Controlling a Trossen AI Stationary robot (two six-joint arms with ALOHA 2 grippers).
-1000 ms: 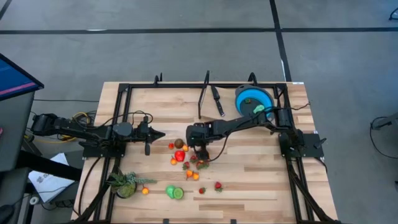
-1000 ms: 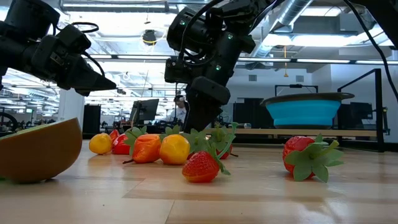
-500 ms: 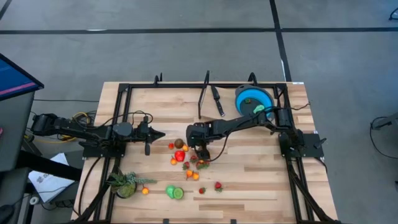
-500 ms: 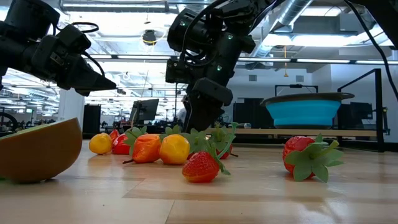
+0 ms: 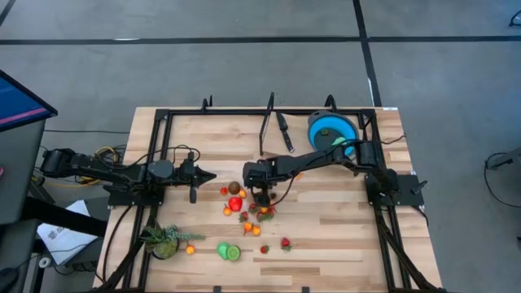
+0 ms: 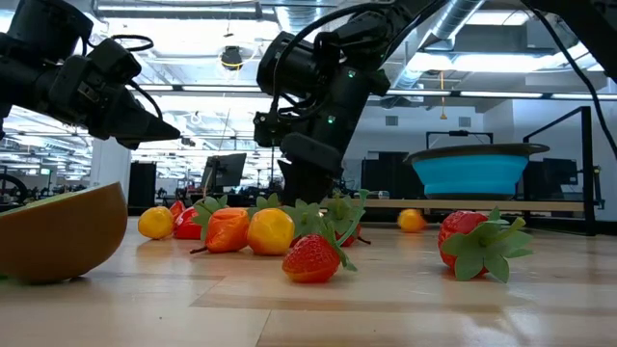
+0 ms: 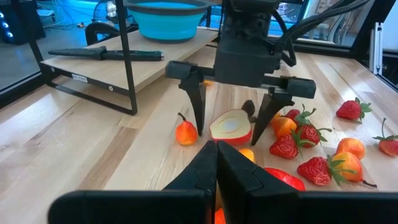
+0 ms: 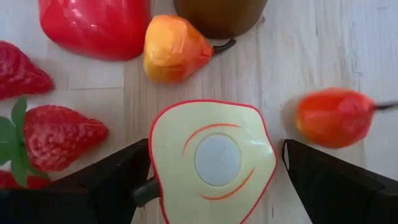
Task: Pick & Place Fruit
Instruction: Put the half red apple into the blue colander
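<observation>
The small toy fruits lie in a loose cluster at the table's middle: strawberries, orange and red pieces. One is a halved fruit with a red rim and a cream cut face, lying face up. My right gripper points steeply down over it, open. One finger stands on each side of the half fruit, low beside it. My left gripper waits shut at the table's left, above the wood, pointing at the cluster.
A blue bowl with a green piece in it stands at the far right, a black-handled knife left of it. A leafy plant, green fruits and strawberries lie toward the near edge. A dark frame rims the table.
My right gripper has rolled about its own pointing line and sunk a little toward the half fruit, staying open. An orange fruit now lies beyond the cluster, toward the bowl; the other fruits lie where they were.
</observation>
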